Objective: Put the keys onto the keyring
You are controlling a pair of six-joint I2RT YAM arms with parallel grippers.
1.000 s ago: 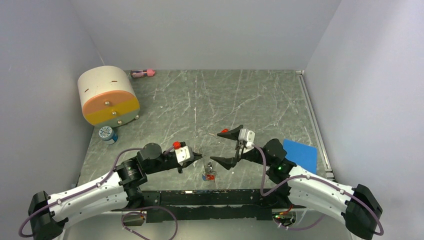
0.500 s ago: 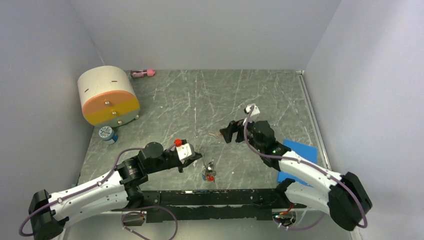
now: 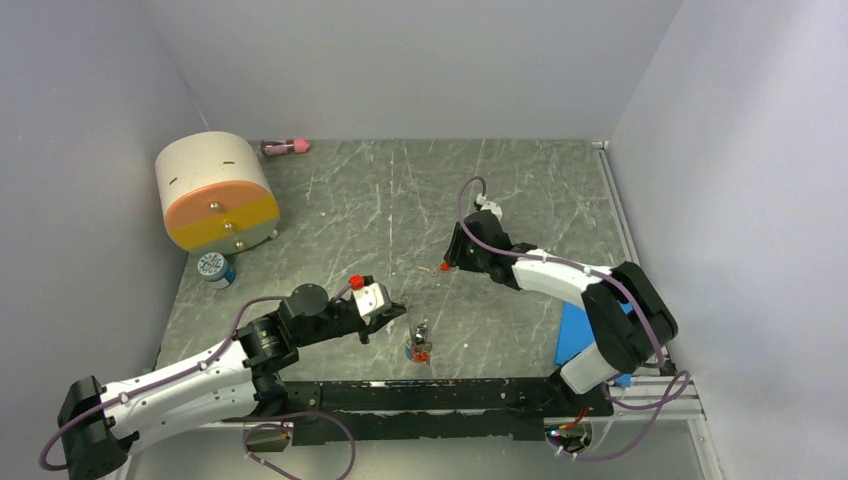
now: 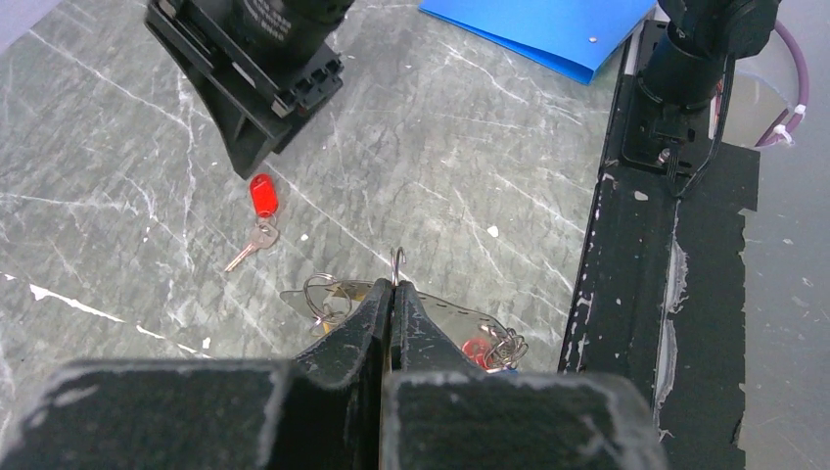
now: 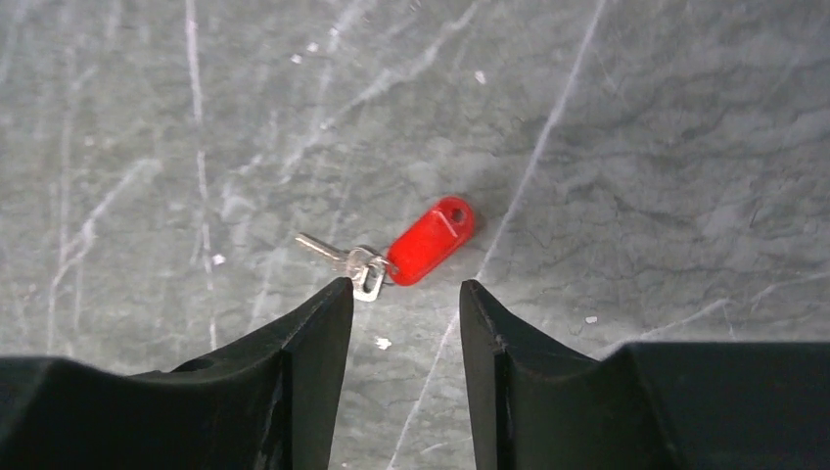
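My left gripper is shut on a thin wire loop of the keyring that pokes out past its tips. The keyring's pale plate lies just beyond, with a wire ring at one end and a red-headed key at the other. The top view shows this bunch near the front rail, beside the left gripper. A loose key with a red tag lies flat on the table. My right gripper is open right over it, its tips on either side of the key's head, with nothing between them.
A cream-and-orange drum stands at the back left, with a small blue-capped bottle in front of it. A pink item lies by the back wall. A blue sheet sits at the right. A black rail runs along the near edge.
The right arm has swung away from the keyring, out over the red-tagged key, turned downward, and its jaws have narrowed. The left gripper has stayed shut in place.
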